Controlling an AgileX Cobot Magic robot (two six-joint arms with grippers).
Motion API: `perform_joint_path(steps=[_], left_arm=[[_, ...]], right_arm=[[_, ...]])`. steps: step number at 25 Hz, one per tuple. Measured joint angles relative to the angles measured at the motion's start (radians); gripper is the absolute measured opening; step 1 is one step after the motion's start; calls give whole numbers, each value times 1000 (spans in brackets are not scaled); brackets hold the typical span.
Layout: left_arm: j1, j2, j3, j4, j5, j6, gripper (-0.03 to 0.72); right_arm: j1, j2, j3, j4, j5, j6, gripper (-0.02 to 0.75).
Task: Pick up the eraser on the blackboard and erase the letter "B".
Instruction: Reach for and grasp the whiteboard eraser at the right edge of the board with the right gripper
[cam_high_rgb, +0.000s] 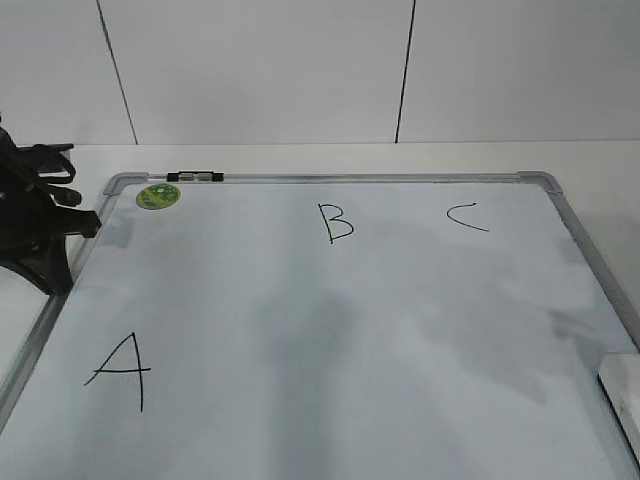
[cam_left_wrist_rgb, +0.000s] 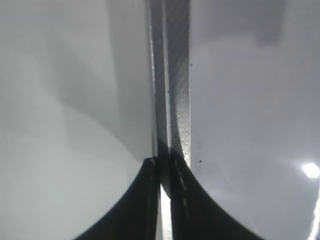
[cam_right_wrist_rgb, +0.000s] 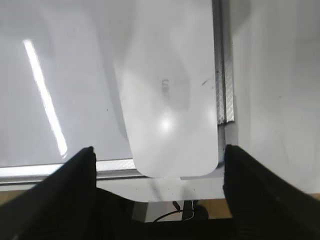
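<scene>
The blackboard (cam_high_rgb: 330, 330) is a white board with a silver frame, lying flat. The letter "B" (cam_high_rgb: 335, 223) is drawn in thin black marker near its far middle. The white eraser (cam_high_rgb: 622, 395) lies at the board's near right corner, cut off by the picture edge. In the right wrist view the eraser (cam_right_wrist_rgb: 167, 100) lies against the frame's corner. My right gripper (cam_right_wrist_rgb: 159, 150) is open, its jaws on either side of the eraser's near end, and it is out of the exterior view. My left gripper (cam_left_wrist_rgb: 161, 161) is shut and empty over the board's left frame (cam_left_wrist_rgb: 177, 75), at the far left (cam_high_rgb: 88, 225).
A larger "A" (cam_high_rgb: 122, 368) is at the near left and a "C" (cam_high_rgb: 466, 216) at the far right. A round green sticker (cam_high_rgb: 157, 196) and a black-and-silver clip (cam_high_rgb: 195, 177) sit at the far left corner. A white wall stands behind the table.
</scene>
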Motion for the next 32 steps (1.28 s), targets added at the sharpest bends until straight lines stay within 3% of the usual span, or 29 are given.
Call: perform_joint_path(steps=[11,18,32], left_arm=[[0,0,0,0,0,0,20],[0,0,0,0,0,0,20],[0,0,0,0,0,0,20]], right_arm=[[0,35,0,-22,-83,0,590],[0,35,0,-26,-131,0,669],[0,35,81,-26,-177,-2,671]])
